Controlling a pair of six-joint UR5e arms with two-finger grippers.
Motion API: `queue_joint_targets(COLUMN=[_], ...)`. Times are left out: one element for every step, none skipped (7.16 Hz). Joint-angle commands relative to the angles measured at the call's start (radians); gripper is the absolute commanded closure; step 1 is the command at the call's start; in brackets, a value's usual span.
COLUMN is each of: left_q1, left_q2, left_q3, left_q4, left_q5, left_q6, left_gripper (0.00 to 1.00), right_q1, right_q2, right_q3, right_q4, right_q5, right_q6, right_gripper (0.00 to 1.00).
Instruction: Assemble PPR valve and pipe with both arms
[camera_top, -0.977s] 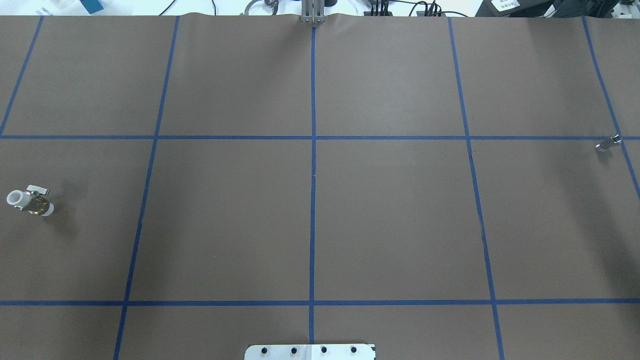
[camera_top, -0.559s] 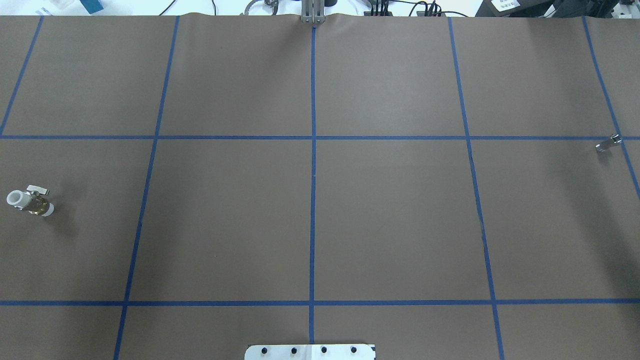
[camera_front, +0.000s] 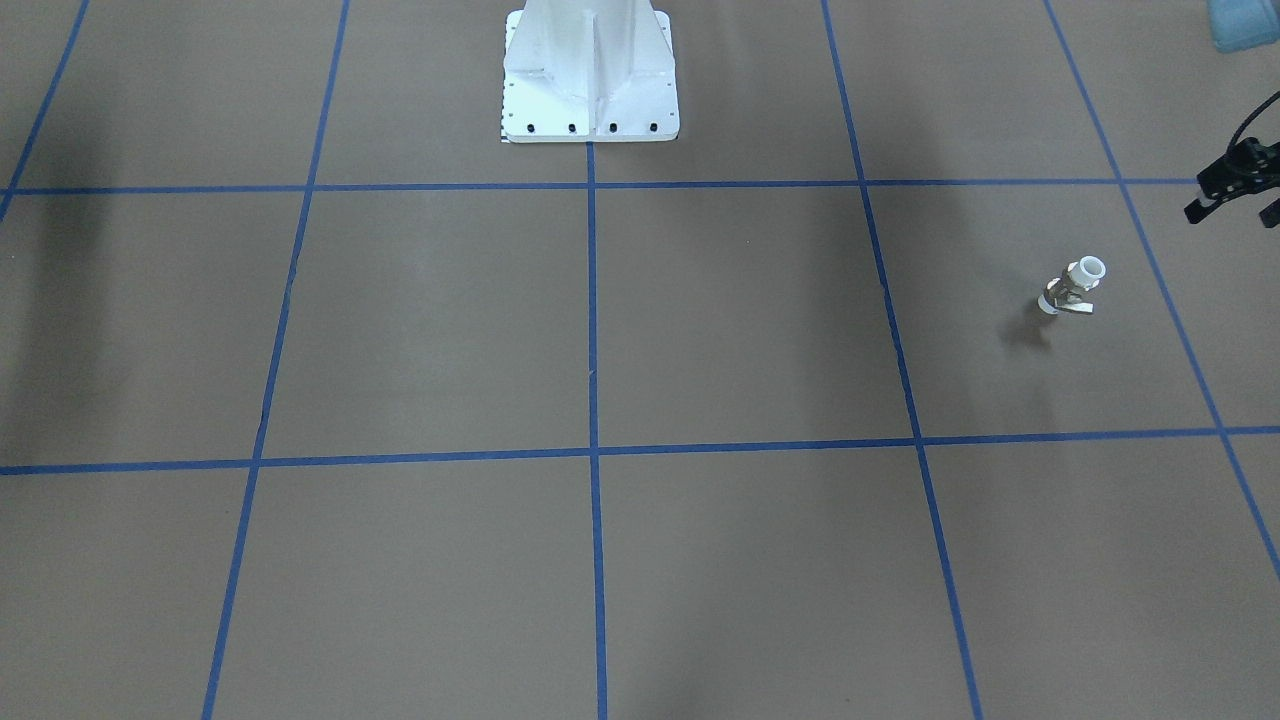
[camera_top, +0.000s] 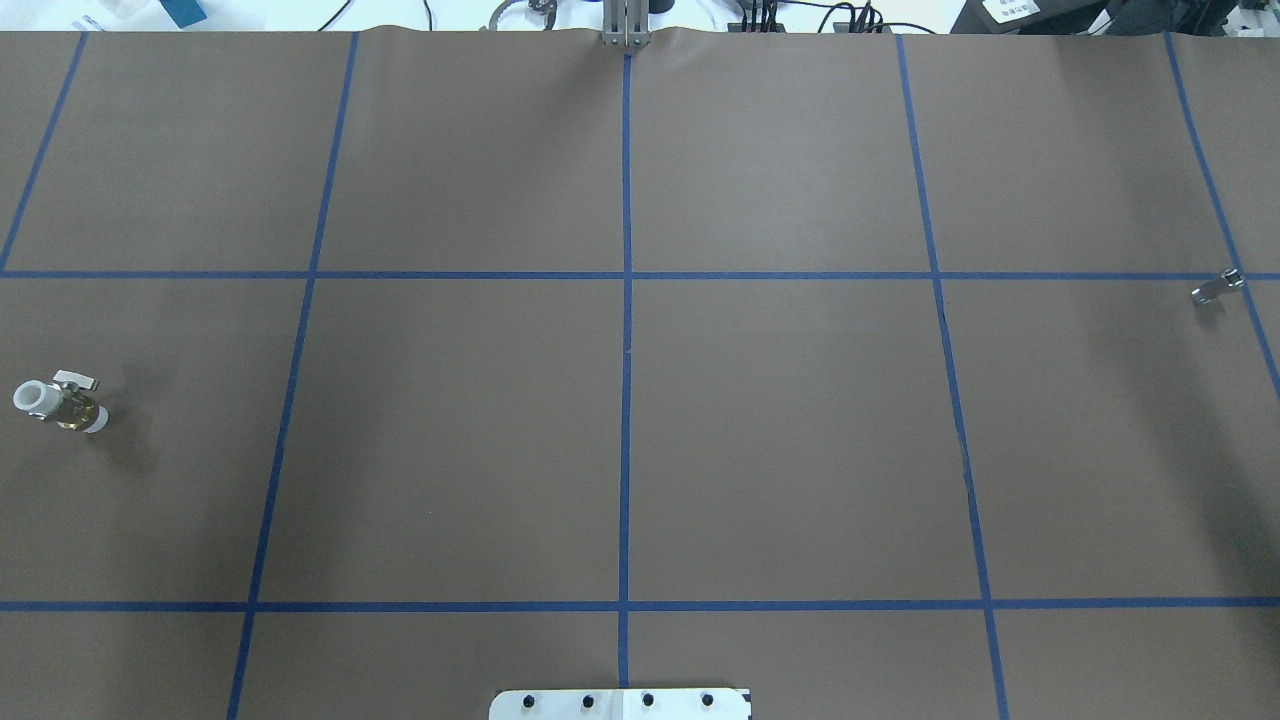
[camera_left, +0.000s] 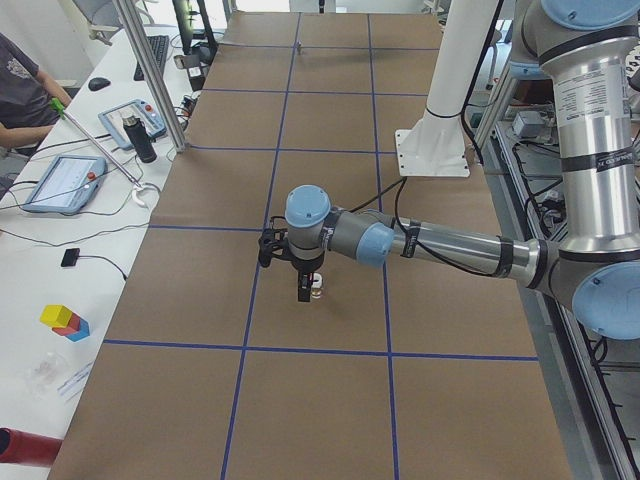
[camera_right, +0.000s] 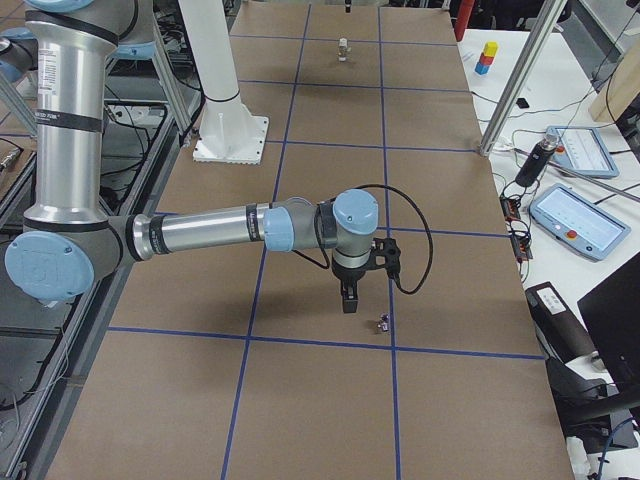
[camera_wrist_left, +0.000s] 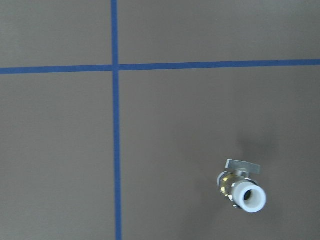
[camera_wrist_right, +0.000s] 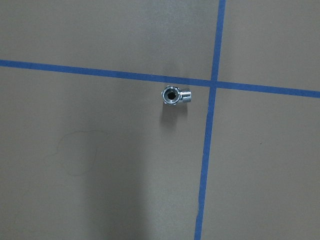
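The PPR valve (camera_top: 60, 400) lies at the table's far left, with white collars, a brass middle and a silvery lever; it also shows in the front view (camera_front: 1072, 287) and low right in the left wrist view (camera_wrist_left: 243, 187). The pipe (camera_top: 1216, 287), a short shiny tube piece, lies at the far right by a tape crossing; the right wrist view (camera_wrist_right: 176, 95) shows its open end. My left gripper (camera_front: 1233, 212) hovers above and beside the valve, fingers apart and empty. My right gripper (camera_right: 347, 298) hangs just short of the pipe (camera_right: 383, 322); I cannot tell if it is open.
Brown paper with a blue tape grid covers the table. The white pedestal base (camera_front: 590, 90) stands at the robot's side, mid-table. A side bench with tablets (camera_left: 60, 183) and a seated person runs along the operators' side.
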Motion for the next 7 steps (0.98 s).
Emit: queue_joint_targets(left_q1=[0.167, 0.176, 0.191, 0.221, 0.234, 0.238, 0.258], left_q2=[-0.004, -0.004, -0.006, -0.012, -0.018, -0.024, -0.027], left_q3=[0.004, 0.024, 0.039, 0.041, 0.048, 0.050, 0.062], left_q4=[-0.087, -0.089, -0.092, -0.089, -0.089, -0.089, -0.089], left_q5=[0.111, 0.119, 0.119, 0.122, 0.125, 0.125, 0.125], left_q6=[-0.179, -0.179, -0.180, -0.180, -0.182, -0.193, -0.200], left_gripper=[0.01, 0.01, 0.01, 0.01, 0.01, 0.01, 0.02], right_q1=[-0.008, -0.009, -0.012, -0.014, -0.015, -0.015, -0.015], right_q2=[0.002, 0.002, 0.002, 0.004, 0.004, 0.004, 0.004], right_q3=[-0.001, 0.000, 0.000, 0.000, 0.000, -0.001, 0.000], right_q4=[0.005, 0.006, 0.006, 0.005, 0.006, 0.006, 0.006], right_q5=[0.005, 0.010, 0.014, 0.016, 0.016, 0.016, 0.016], right_q6=[0.001, 0.001, 0.001, 0.001, 0.001, 0.001, 0.001], right_gripper=[0.00, 0.00, 0.00, 0.00, 0.00, 0.00, 0.00])
